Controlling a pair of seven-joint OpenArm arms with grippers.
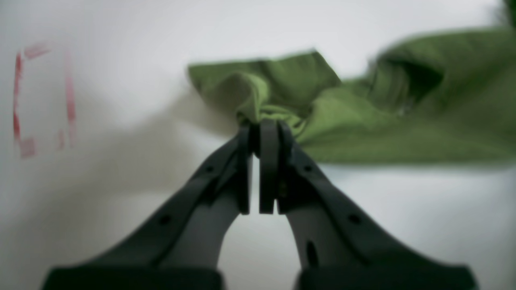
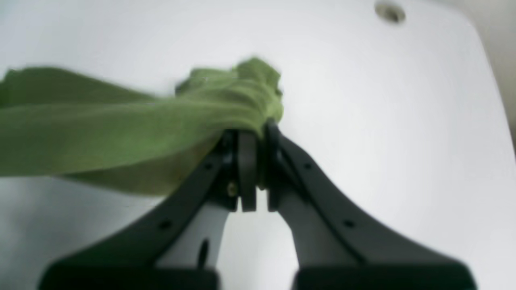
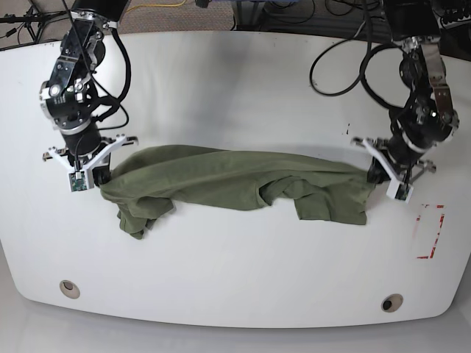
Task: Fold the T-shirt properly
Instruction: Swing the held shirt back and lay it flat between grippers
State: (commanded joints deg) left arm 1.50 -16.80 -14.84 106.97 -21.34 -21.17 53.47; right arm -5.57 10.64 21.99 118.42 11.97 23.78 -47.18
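The olive-green T-shirt [image 3: 235, 180] hangs stretched in a long rumpled band across the middle of the white table [image 3: 235, 73]. My left gripper [image 1: 261, 125] is shut on a bunched end of the T-shirt [image 1: 363, 121]; in the base view this gripper [image 3: 377, 173] is at the cloth's right end. My right gripper [image 2: 252, 135] is shut on the other bunched end of the T-shirt [image 2: 121, 129], and in the base view it [image 3: 103, 176] is at the cloth's left end. A loose fold droops below the left end.
A red outlined rectangle [image 3: 428, 232] is marked on the table near the right front; it shows too in the left wrist view [image 1: 42, 98]. Two round holes [image 3: 69, 287] [image 3: 391, 302] sit near the front edge. Cables lie along the back.
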